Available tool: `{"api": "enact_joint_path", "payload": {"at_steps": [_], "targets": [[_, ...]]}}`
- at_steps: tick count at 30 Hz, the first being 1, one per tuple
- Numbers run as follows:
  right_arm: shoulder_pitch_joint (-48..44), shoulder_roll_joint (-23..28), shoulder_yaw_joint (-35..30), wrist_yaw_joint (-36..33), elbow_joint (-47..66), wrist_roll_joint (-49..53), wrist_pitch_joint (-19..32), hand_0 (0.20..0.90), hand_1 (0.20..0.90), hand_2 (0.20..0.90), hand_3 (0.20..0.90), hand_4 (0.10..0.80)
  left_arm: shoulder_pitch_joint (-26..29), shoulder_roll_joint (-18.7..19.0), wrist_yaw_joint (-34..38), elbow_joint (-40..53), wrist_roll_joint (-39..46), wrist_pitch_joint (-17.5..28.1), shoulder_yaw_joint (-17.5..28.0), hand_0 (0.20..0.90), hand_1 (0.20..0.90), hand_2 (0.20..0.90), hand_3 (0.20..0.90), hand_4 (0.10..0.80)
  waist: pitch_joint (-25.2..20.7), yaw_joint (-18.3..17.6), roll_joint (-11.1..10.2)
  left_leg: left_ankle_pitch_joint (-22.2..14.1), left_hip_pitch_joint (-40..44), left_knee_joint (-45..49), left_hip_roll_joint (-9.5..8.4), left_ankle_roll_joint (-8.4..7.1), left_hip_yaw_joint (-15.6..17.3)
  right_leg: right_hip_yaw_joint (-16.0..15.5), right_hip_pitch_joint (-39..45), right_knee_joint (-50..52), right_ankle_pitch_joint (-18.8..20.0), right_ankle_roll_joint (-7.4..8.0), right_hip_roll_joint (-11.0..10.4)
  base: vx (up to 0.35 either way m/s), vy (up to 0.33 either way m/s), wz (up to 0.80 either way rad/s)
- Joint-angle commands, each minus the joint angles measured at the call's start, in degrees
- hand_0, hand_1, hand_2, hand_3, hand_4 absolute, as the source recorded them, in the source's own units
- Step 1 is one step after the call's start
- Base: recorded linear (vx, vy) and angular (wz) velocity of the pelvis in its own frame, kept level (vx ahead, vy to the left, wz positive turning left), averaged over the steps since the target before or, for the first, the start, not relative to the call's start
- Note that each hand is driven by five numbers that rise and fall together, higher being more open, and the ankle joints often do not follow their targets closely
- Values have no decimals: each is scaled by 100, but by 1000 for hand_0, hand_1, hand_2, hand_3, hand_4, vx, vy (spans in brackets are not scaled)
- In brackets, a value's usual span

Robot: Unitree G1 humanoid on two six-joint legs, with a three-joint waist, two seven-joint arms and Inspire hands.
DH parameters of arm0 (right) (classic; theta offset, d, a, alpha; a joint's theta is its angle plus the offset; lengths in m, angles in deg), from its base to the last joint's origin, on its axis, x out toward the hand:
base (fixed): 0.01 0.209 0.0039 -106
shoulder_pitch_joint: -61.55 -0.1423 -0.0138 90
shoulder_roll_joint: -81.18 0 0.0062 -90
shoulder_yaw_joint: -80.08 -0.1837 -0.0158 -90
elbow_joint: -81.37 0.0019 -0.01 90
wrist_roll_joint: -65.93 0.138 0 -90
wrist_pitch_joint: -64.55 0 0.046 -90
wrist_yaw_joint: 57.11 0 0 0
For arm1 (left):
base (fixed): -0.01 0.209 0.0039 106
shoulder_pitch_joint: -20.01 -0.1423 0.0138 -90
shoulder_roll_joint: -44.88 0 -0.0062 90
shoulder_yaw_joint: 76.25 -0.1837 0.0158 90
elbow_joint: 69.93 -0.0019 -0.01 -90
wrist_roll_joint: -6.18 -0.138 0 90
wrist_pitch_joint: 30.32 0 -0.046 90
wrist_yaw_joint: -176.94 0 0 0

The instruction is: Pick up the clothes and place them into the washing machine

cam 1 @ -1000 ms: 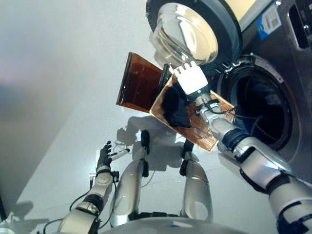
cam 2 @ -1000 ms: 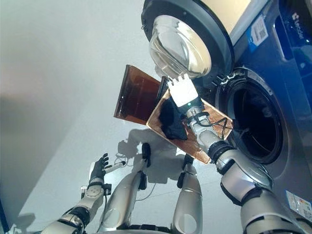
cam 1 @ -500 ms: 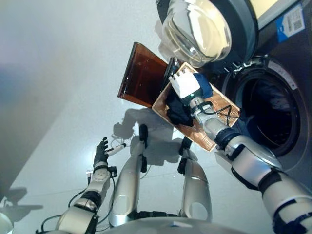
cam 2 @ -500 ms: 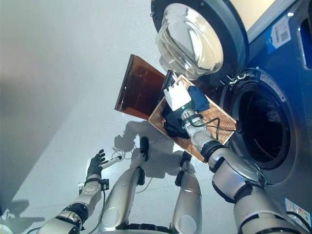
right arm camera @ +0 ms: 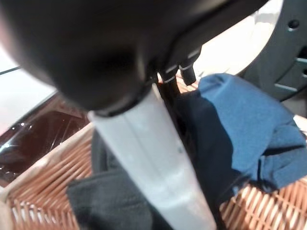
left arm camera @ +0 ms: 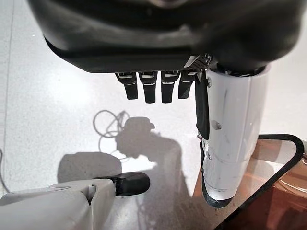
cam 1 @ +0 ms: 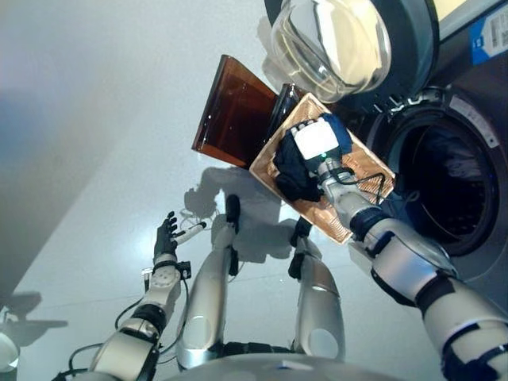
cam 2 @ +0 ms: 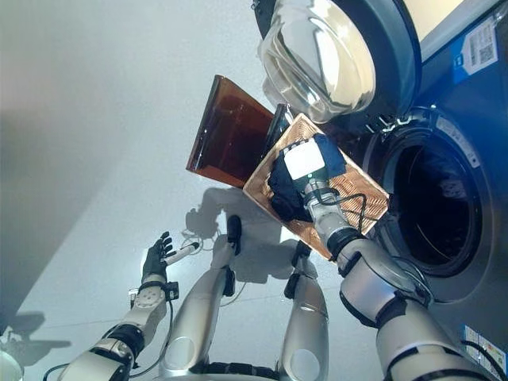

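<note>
A shallow wicker basket (cam 1: 359,170) rests on a low dark brown box (cam 1: 238,111) beside the washing machine. It holds a dark garment (cam 1: 290,173) and a blue garment (cam 1: 340,132). My right hand (cam 1: 316,143) lies on these clothes and its fingers point at a slant down into them where the two garments meet. In the right wrist view its white-covered thumb (right arm camera: 153,158) lies over the dark garment (right arm camera: 105,196), with the blue garment (right arm camera: 244,115) beside the fingers. My left hand (cam 1: 167,234) hangs open and empty low on the left, above the floor.
The washing machine's round door (cam 1: 337,40) stands open above the basket. The drum opening (cam 1: 444,182) is to the right of the basket, with some cloth dimly inside. Pale floor (cam 1: 95,159) lies to the left.
My right hand has come down from above the basket onto the clothes, and its straight fingers have stayed open. The camera has shifted a little. The left hand has stayed put.
</note>
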Motion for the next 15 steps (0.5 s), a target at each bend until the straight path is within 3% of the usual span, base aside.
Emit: {"api": "enact_joint_path", "payload": {"at_steps": [1, 15], "targets": [[-645, 298, -12, -226, -197, 204, -80, 900, 900, 900, 900, 800, -163, 221, 139, 232, 137, 229, -72, 900, 900, 900, 900, 800, 15, 120, 134, 20, -170, 113, -47, -524, 212, 116, -250, 390, -47, -168, 8, 0, 0, 0], [-1246, 752, -54, -321, -475, 507, -180, 900, 900, 900, 900, 800, -533, 344, -2, 979, 427, 370, -241, 900, 900, 900, 900, 800, 15, 208, 319, 17, -591, 134, -83, -591, 106, 161, -696, 516, -130, -120, 5, 12, -4, 0]]}}
